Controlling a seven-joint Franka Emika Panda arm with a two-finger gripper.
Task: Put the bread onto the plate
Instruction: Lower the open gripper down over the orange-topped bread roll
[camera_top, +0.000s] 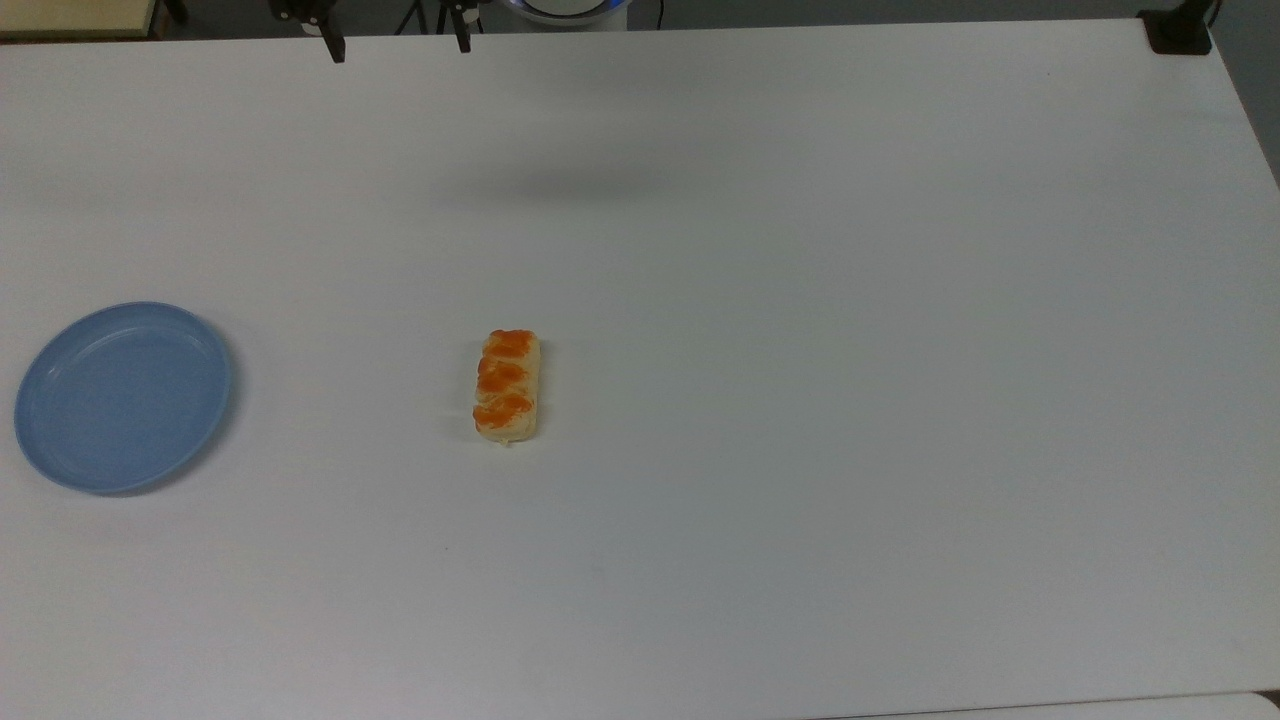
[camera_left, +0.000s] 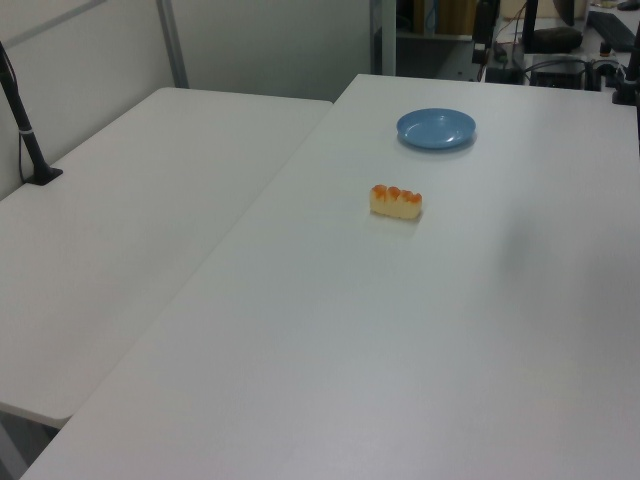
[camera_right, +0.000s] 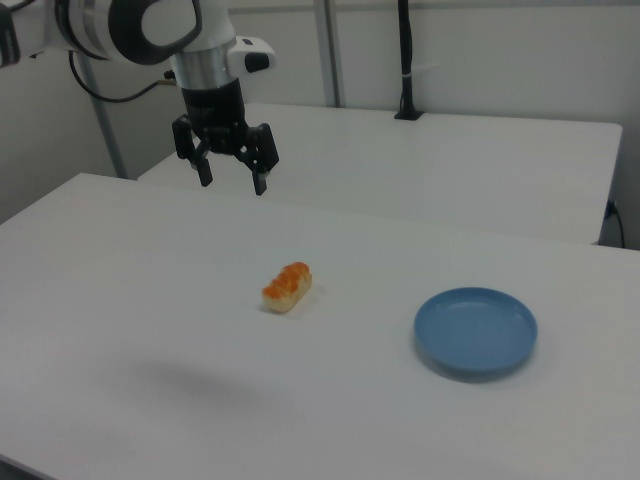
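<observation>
**Bread lying free on the white table, gripper raised and empty**

Bread rests flat on the white table, a little toward the top view's left of the middle, with bare tabletop on every side. The plate sits well apart from it at the top view's left, close to that side of the table; in the right view the plate lies to the right of the bread, and in the left view the plate lies beyond the bread, near the table's far edge. A second white table adjoins along the left view's left, the seam between the two running diagonally.

The long axis of the bread runs up and down in the top view, so one long side faces the plate. Three orange-red patches line its top, and it lies level, not tilted.

The gripper hangs in the air above the table, behind the bread and toward the right view's left, touching nothing. Its two dark fingers point downward and are spread wide with nothing between them. The white arm enters from the right view's upper left corner, and its wrist drops almost vertically to the gripper. In the top view, the fingertips show at the upper edge, and a soft shadow lies on the table between them and the bread.
</observation>
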